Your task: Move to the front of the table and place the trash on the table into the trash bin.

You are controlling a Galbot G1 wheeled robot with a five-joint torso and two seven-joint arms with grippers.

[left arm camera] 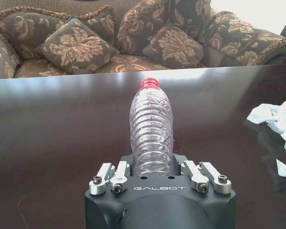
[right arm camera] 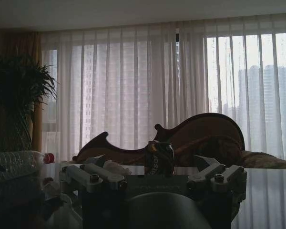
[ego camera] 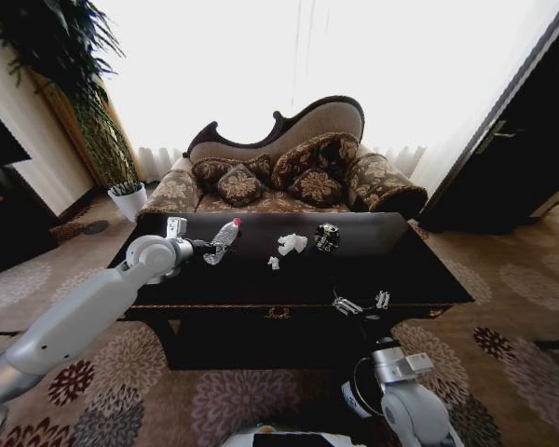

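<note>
Two grippers in play, left one loaded. Left gripper (ego camera: 203, 248) is over the left part of the table (ego camera: 419, 279), clamped on a clear plastic bottle (ego camera: 223, 239) with a red cap. The bottle's long axis runs straight out from the jaws, cap pointing far, toward the sofa (ego camera: 289, 172); left wrist view confirms the base seated between the fingers (left arm camera: 115, 174).

Remaining trash lies right of that gripper: white paper wad (ego camera: 292, 243) mid-table, a small white scrap (ego camera: 273, 264) just nearer, then a dark crushed can (ego camera: 327, 237) beside the wad, further right.

Right gripper (ego camera: 361, 303) hovers at the near edge of the table, right of centre, fingers spread and empty. In its wrist view the can (right arm camera: 159, 158) sits dead ahead between the open fingers, upright-ish, further across the table. Judgement: the right arm is nearer the can and wad; the left is busy with the bottle.

The trash bin's position can't be told.
</note>
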